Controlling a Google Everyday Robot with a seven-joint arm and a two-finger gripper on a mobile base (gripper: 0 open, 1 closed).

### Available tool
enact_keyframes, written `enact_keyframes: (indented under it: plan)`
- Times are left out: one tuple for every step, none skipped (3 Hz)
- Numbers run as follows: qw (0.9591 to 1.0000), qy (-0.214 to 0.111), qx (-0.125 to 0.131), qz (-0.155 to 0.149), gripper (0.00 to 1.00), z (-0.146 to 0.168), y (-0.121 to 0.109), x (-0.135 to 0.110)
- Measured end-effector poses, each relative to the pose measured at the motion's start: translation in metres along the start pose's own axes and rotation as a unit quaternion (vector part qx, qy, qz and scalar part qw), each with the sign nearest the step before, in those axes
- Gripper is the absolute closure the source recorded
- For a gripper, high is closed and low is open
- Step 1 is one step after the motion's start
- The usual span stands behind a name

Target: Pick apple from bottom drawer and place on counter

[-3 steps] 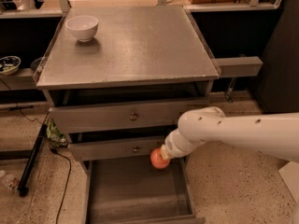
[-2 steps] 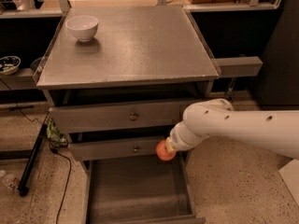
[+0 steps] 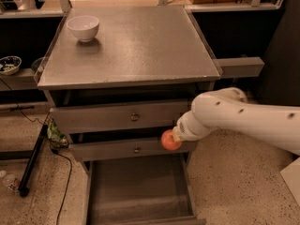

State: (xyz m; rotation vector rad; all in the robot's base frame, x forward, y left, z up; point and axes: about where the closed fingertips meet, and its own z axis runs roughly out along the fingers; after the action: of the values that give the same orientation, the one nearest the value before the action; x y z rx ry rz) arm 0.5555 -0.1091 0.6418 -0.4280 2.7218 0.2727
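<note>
Speckled beige floor [image 3: 234, 182], a grey ledge [image 3: 241, 67] at the side, a black cable [image 3: 69, 172] on the floor, dim light; gripper [image 3: 173, 137] by the drawers [image 3: 108, 117]

Pincer [image 3: 175, 137]: at the arm's end, before the middle drawer [image 3: 112, 149], clasping the apple [image 3: 168, 141]. It is largely masked by the white wrist [image 3: 190, 127], which also covers the apple's right side. Arm [image 3: 243, 118]: cut off by the right edge. Bottom drawer [image 3: 136, 191]: front lip clipped by the lower edge. Patterned dish [image 3: 9, 64], far left: cropped, contents too small to tell. Green item [image 3: 56, 136] beside the surface's [image 3: 140, 46] left leg: unidentifiable.
</note>
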Motion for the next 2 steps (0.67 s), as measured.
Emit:
enact_keyframes:
  plan:
    - [0.9990, -0.023, 0.037, 0.005, 1.00, -0.0687, -0.0261, 0.0096]
    - [0.9990, -0.023, 0.037, 0.005, 1.00, -0.0688, -0.0262, 0.0095]
